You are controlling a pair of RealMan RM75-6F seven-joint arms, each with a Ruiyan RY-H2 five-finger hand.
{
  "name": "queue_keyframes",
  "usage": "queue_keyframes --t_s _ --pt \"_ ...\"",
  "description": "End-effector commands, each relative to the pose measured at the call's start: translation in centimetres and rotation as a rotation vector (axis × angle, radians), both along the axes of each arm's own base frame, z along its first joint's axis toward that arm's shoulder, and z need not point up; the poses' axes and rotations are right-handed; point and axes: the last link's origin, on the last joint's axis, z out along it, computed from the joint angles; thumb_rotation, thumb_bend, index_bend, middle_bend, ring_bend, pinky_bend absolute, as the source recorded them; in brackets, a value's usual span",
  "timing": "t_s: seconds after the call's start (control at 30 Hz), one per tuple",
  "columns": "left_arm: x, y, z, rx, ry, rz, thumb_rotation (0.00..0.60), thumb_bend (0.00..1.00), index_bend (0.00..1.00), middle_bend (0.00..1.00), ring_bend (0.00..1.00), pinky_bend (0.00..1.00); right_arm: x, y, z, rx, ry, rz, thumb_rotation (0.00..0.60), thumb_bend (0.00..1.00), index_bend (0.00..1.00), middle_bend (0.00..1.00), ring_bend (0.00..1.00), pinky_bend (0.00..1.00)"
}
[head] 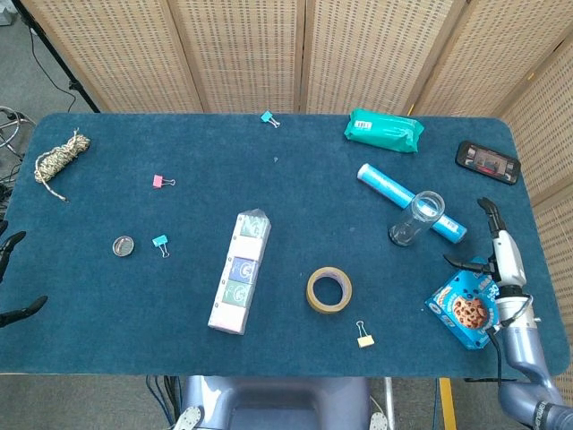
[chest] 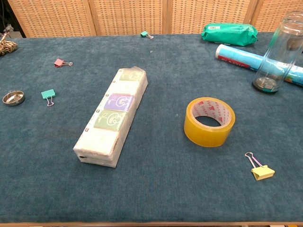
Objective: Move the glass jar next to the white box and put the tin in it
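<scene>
Glass jar (head: 418, 218) stands left of right hand (head: 503, 251).

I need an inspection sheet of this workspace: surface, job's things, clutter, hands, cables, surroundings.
Surface: blue carpeted table.
Job's things: glass jar upright, empty, just in front of the blue roll; white box lying flat mid-table; tin far left.
Clutter: tape roll, green packet, rope, cookie pack, phone, binder clips.
Hands: right hand empty, fingers apart; left hand only partly visible.
Cables: some on the floor, left.
Surroundings: wicker screens.
</scene>
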Motion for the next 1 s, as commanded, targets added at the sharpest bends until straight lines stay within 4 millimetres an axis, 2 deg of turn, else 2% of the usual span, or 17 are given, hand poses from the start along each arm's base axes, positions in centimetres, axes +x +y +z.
queue_keyframes --t_s 0.03,0.3,0.57,1.0 --pt "-0.1 0.3 0.0 -0.004 -0.003 0.010 0.600 0.12 0.14 0.00 0.00 0.00 0.1 -0.9 -0.7 -0.010 0.011 -0.008 0.600 0.00 0.00 0.00 0.00 0.00" --pt "-0.1 0.4 -0.1 0.010 0.012 0.018 0.600 0.12 0.15 0.00 0.00 0.00 0.0 -2.8 -2.3 0.023 -0.033 -0.045 0.600 0.00 0.00 0.00 0.00 0.00" --pt "-0.3 0.6 0.0 0.021 0.011 0.035 0.600 0.12 0.16 0.00 0.00 0.00 1.4 -4.4 -3.0 0.047 -0.082 -0.016 0.600 0.00 0.00 0.00 0.00 0.00" --pt "-0.7 0.5 0.4 0.027 -0.005 0.058 0.600 0.12 0.16 0.00 0.00 0.00 2.6 -5.4 -4.2 0.092 -0.189 0.002 0.600 0.00 0.00 0.00 0.00 0.00"
